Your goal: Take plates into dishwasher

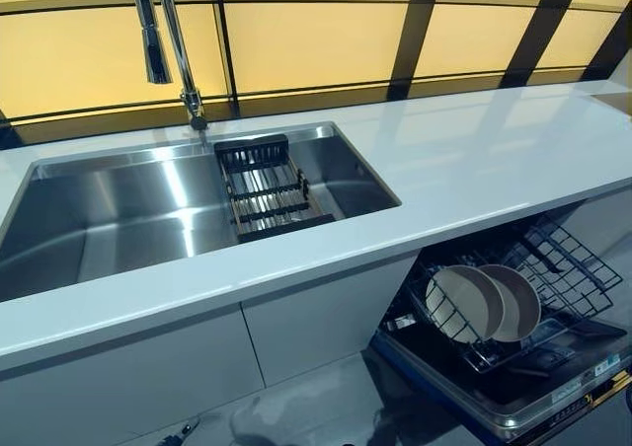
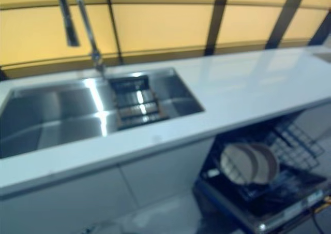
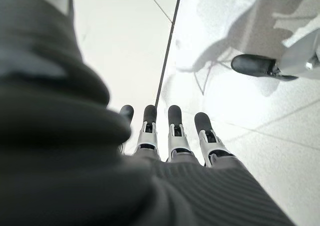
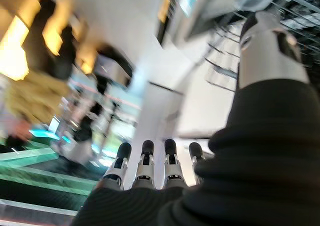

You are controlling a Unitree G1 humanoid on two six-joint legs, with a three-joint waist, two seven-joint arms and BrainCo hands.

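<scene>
Looking at the dishwasher rack [image 1: 563, 268], you saw two plates [image 1: 484, 303] standing on edge inside it, below the worktop [image 1: 474, 160]. Your left hand [image 3: 175, 136] and right hand [image 4: 150, 171] hung straight-fingered, empty, neither near them.

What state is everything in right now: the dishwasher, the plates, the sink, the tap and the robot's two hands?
Dishwasher: open, lower rack pulled out.
Plates: two, standing on edge in the rack, side by side.
Sink: no dishes in it, only a dark wire basket at its right part.
Tap: no water running.
Left hand: fingers straight, holding nothing, over the floor.
Right hand: fingers straight, holding nothing.
</scene>
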